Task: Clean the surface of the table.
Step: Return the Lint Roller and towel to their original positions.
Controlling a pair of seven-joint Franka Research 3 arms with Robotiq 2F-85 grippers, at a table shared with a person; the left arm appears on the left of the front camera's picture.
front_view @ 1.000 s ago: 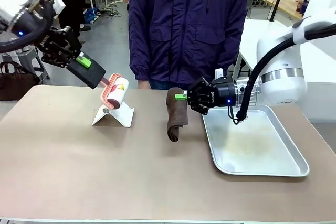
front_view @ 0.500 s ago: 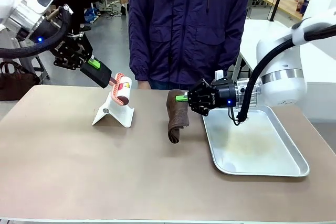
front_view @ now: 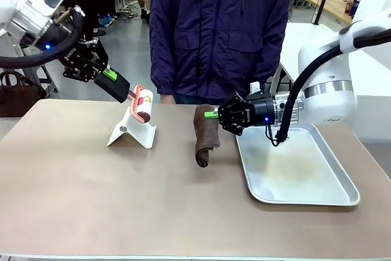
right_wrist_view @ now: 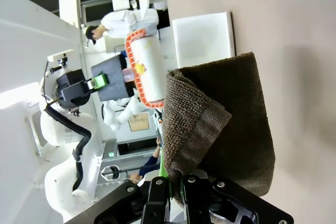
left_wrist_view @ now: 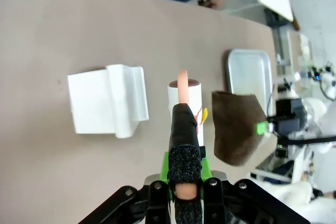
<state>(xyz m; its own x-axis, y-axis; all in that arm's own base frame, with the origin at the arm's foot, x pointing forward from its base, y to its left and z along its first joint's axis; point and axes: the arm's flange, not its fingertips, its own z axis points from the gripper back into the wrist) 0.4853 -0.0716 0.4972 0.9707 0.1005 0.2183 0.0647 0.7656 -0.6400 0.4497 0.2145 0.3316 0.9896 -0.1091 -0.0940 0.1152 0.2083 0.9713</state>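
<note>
The beige-brown tabletop (front_view: pixel 122 200) spreads bare across the near half of the front view, and its pale edge runs along the bottom of the picture. Farther back on the right lies a silver metal tray (front_view: pixel 330 197), flat on the tabletop. Just left of the tray hangs a brown cloth (front_view: pixel 206 132), its lower end clear of the tabletop, its upper edge pinched between the jaws of the right gripper (front_view: pixel 215 113), which reaches in level from the right. To the left of the cloth stands a white folded stand (front_view: pixel 131 134) on the tabletop. Above it the left gripper (front_view: pixel 125 92) slants down from the upper left, its jaws pressed onto the pink handle of a lint roller (front_view: pixel 142 105), whose white roll sits just over the stand. At the far edge stands a person in a dark purple jacket (front_view: pixel 220 29)
</note>
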